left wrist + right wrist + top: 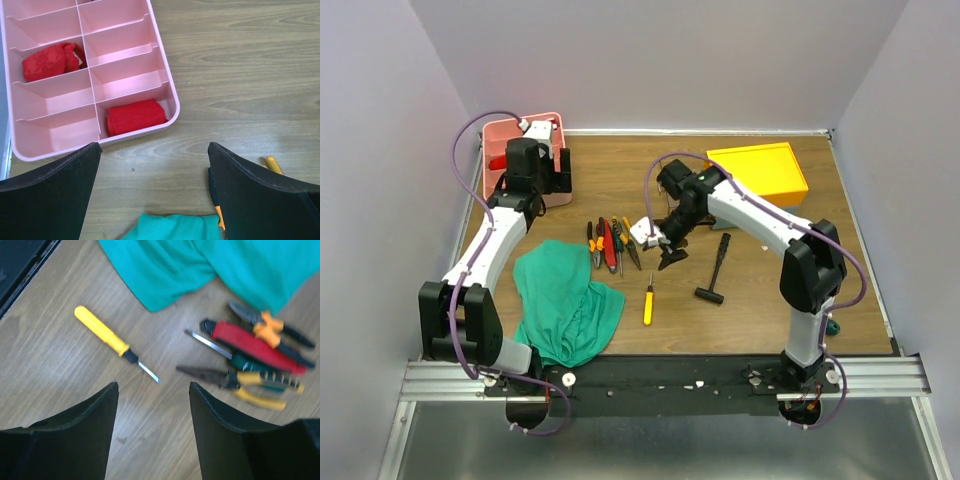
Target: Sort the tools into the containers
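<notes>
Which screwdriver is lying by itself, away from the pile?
The yellow-handled screwdriver: it lies alone near the green cloth; the green-handled one sits bunched among the pliers.

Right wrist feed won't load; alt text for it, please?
The right gripper hangs open over the table, a yellow screwdriver lying just ahead of it. A cluster of other tools lies to the right, with the green cloth across the top.

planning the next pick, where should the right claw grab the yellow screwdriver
Grip the screwdriver by its thick yellow handle, mid-length, with the right claw coming straight down and closing across it. It lies flat and alone on the table, apart from the cloth and pliers; the blade is thin.
</notes>
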Motion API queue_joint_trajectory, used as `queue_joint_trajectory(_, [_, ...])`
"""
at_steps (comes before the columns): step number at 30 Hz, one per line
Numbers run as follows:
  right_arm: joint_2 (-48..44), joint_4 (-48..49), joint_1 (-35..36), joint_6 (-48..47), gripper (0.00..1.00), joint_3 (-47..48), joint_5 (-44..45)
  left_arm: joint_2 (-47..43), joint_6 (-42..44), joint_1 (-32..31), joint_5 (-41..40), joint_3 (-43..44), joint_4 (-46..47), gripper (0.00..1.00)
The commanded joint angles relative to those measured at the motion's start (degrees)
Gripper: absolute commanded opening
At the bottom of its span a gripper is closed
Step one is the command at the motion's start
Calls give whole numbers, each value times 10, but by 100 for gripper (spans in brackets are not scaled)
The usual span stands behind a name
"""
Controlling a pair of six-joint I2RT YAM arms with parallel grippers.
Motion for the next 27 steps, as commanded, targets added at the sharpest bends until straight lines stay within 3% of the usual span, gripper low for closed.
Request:
queue_joint_trajectory(1, [25, -34, 43, -124, 65, 20, 31, -19, 2, 14, -12, -3, -10, 99])
queue_joint_trajectory(17, [51, -10, 89, -279, 59, -80, 185, -110, -8, 61, 22, -51, -39, 99])
queue_joint_trajectory(27, [82, 66, 135, -254, 59, -96, 191, -125, -33, 97, 41, -71, -47, 99])
